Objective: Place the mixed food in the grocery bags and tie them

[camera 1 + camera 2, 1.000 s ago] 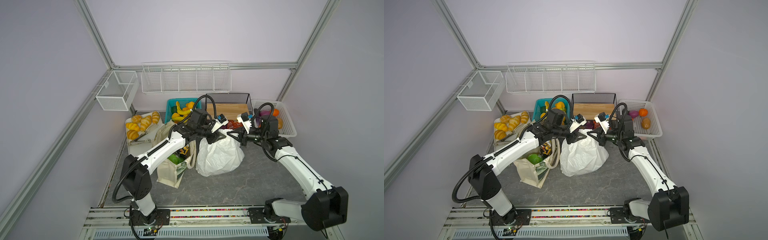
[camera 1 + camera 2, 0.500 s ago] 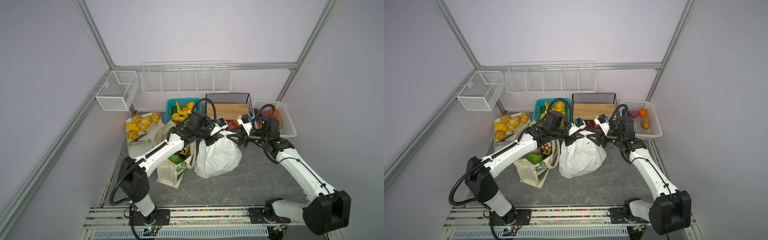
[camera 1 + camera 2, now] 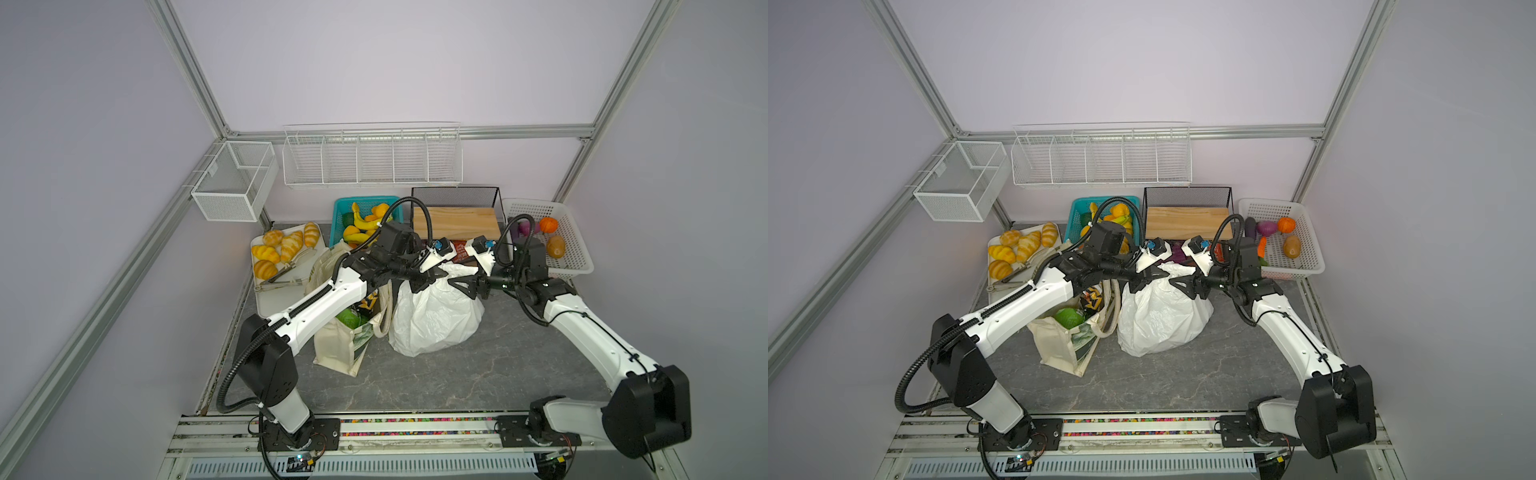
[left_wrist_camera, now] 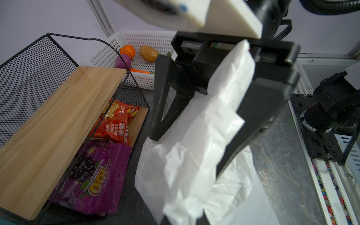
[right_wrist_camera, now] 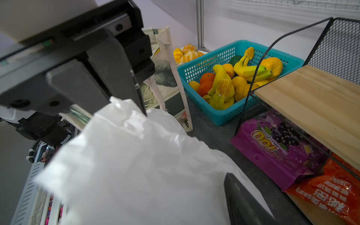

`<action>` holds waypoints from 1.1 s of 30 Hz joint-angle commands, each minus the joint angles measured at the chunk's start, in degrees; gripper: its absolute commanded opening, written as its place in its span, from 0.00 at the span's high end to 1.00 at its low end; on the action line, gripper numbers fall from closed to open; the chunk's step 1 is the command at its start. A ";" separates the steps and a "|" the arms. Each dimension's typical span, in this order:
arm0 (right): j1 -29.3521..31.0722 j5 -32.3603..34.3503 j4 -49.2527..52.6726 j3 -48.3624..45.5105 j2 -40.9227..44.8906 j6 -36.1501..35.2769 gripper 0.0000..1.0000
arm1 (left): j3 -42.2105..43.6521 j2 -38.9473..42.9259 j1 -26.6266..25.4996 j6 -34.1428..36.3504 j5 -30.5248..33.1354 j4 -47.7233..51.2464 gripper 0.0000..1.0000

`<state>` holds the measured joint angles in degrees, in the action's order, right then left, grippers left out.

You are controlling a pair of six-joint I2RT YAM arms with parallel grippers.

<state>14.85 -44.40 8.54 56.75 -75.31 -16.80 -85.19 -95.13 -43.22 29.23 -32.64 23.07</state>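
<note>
Here the white plastic carrier bag stands at mid-table, its top gathered between both grippers. The left gripper is clenched on a handle strip. The right gripper is released, jaws wide, with a loose strip of plastic lying between them, as the left wrist view shows. At the bag's 9 o'clock, touching it, the canvas tote holds the green snack bag and the zigzag snack bag. Bare tabletop lies open from 4 to 7 o'clock. At 12 o'clock the mesh rack stands close. Under its wooden shelf a purple pack reads "100" and an orange pack bears Chinese characters, legible only in the wrist views.
</note>
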 commanded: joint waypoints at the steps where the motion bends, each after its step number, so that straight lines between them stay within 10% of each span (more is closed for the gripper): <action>1: 0.44 0.99 -0.71 0.99 -1.41 -2.35 0.39 | -2.01 0.25 0.07 1.00 -2.73 1.60 1.00; 11: 0.75 -0.40 -4.06 0.65 -2.19 3.27 0.89 | -0.39 0.57 0.11 -1.67 0.57 -0.38 0.87; 19: 0.72 0.08 -5.45 -0.50 0.59 7.44 0.93 | 5.29 4.42 1.10 -2.00 9.26 -1.04 0.60; 23: 0.78 1.74 -4.87 -0.51 1.59 8.62 0.93 | 5.01 4.03 1.63 -2.03 10.10 0.00 0.67; 28: 0.78 8.00 -1.23 -0.16 3.09 7.08 0.93 | 5.89 5.50 1.74 -4.44 9.29 -2.30 1.00; 33: 0.79 12.42 -0.96 -0.37 4.51 7.57 0.93 | 8.12 7.94 1.83 -7.27 8.56 -5.59 1.00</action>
<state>15.75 -35.94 7.09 57.01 -72.73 -9.02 -78.15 -89.69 -41.80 23.97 -23.83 19.31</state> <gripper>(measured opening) 0.068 0.047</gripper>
